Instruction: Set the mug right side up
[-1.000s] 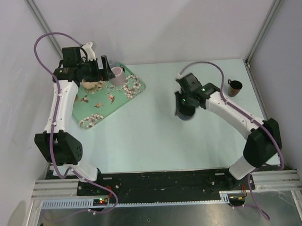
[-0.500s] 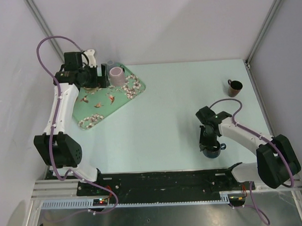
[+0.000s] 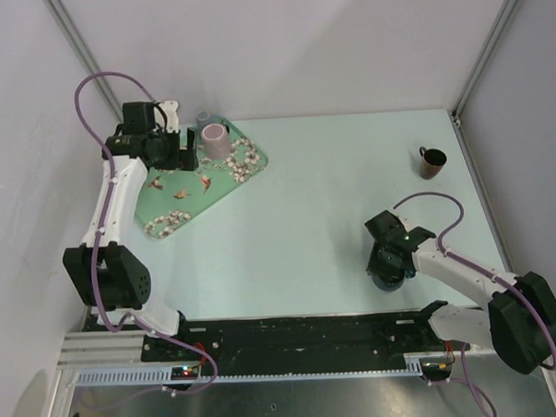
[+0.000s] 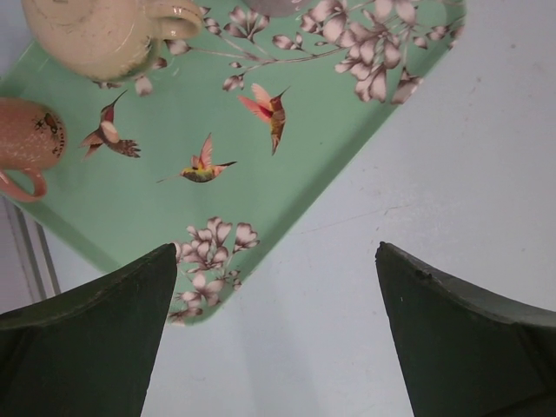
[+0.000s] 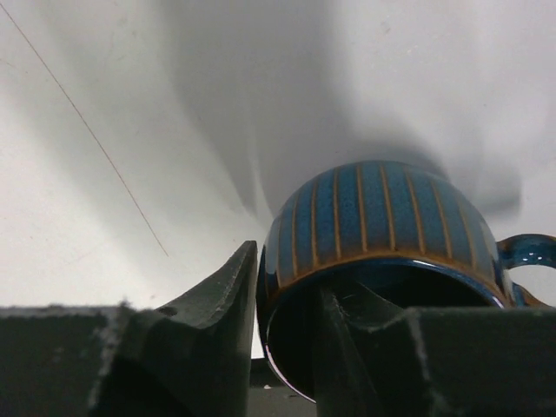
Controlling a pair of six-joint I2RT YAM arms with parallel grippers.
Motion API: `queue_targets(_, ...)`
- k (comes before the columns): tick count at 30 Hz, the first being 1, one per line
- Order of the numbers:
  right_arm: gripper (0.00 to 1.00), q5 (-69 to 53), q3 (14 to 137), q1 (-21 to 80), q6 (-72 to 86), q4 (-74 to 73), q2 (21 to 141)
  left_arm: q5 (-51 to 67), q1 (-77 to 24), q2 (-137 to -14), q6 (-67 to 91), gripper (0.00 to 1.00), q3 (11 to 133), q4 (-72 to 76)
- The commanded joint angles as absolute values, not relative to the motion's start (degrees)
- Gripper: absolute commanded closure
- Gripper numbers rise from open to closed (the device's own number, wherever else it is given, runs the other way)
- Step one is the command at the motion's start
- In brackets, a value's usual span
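The mug [image 3: 385,283] is at the lower right of the top view, near the front edge of the table [image 3: 306,216], directly under the right gripper [image 3: 389,264]. In the right wrist view, the mug [image 5: 382,217] is blue with vertical stripes and an orange-brown rim. Its mouth faces the camera, its base faces the table, and its handle is at the right edge of the frame. The right gripper [image 5: 287,278] is opening to let go of the mug wall, with one finger [image 5: 217,330] against the outside and the other inside the mouth. A shadow lies on the table around the mug; whether the base touches the surface cannot be determined. The centre of the table is pale and bare. The tray [image 3: 190,198] is at the upper left of the top view. It is green, printed with birds and blossoms, and set corner-on. The left gripper [image 3: 185,150] hangs above its far part, with the jaws wide apart and nothing between them. In the left wrist view, the left gripper [image 4: 276,261] frames the edge of the tray [image 4: 174,174] and the bare table beside it. A cream pot [image 4: 95,35] is at the top left of that frame, and a pink cup [image 4: 26,143] is at the left edge; both are on the tray. A brown cup [image 3: 432,162] stands upright at the upper right of the top view, well apart from the mug.
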State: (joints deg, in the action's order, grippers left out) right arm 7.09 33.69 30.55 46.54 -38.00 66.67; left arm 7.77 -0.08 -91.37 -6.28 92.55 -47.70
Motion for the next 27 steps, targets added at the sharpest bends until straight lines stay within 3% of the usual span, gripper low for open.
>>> queue_targets(1, 0.6, 9.8, 32.6, 29.8, 48.4, -36.6, 63.2, 4.2, -0.2, -91.3, -11.2, 0.0, 92.1, -46.8)
queue_targets(3, 0.46, 9.4, 32.9, 29.2, 48.1, -37.4, 62.0, 2.1, -0.2, -92.8, -11.9, 0.01, 93.1, -46.8)
queue_targets(6, 0.12, 10.3, 34.6, 29.1, 48.6, -41.1, 60.0, 0.4, -0.2, -95.8, -13.0, 0.06, 95.6, -46.7)
queue_targets(8, 0.04, 10.9, 36.6, 29.3, 48.1, -43.4, 58.6, 0.3, -0.2, -98.3, -15.7, 0.1, 98.2, -46.7)
queue_targets(18, 0.01, 0.3, 48.6, 29.0, 32.4, -39.9, 56.0, 10.2, -0.2, -110.4, -71.6, 0.09, 106.4, -46.8)
queue_targets(27, 0.0, -6.5, 51.5, 26.5, 31.3, -33.6, 58.5, 16.2, 3.5, -123.6, -86.2, 0.14, 117.2, -46.9)
